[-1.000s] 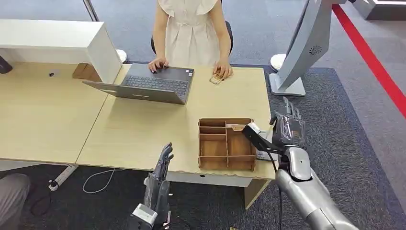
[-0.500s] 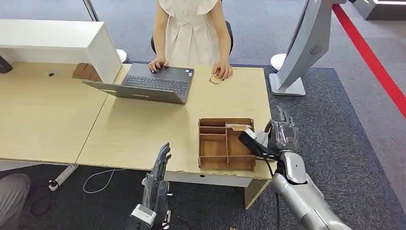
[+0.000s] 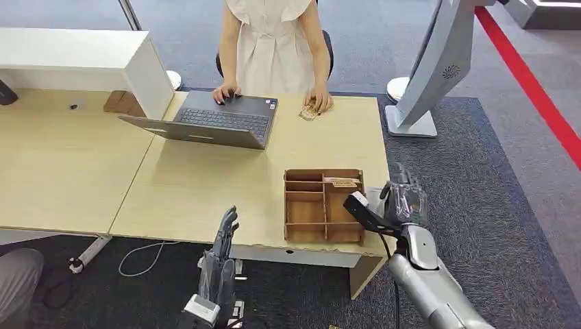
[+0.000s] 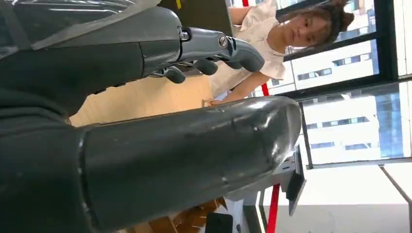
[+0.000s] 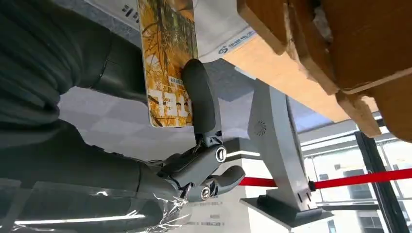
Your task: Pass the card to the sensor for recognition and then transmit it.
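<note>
My right hand [image 3: 404,200] is at the table's right edge, beside the wooden compartment box [image 3: 323,205]. In the right wrist view it holds a yellow-orange card [image 5: 167,63] with a foliage picture, one dark finger [image 5: 199,97] lying across the card's face. The card lies against a white sensor pad [image 5: 221,31] with a small logo at the table edge. My left hand [image 3: 220,260] hangs below the table's front edge with its fingers straight and apart, holding nothing; its thumb [image 4: 194,145] looms large in the left wrist view.
A person sits at the far side with one hand on an open laptop [image 3: 219,123] and the other on a small card [image 3: 310,112]. Another card lies in the box's far compartment [image 3: 340,182]. A grey stand [image 3: 428,75] rises on the carpet at the right.
My right hand has come down and closer to the table's right edge, bringing the card to the white pad. My left hand has sunk a little lower.
</note>
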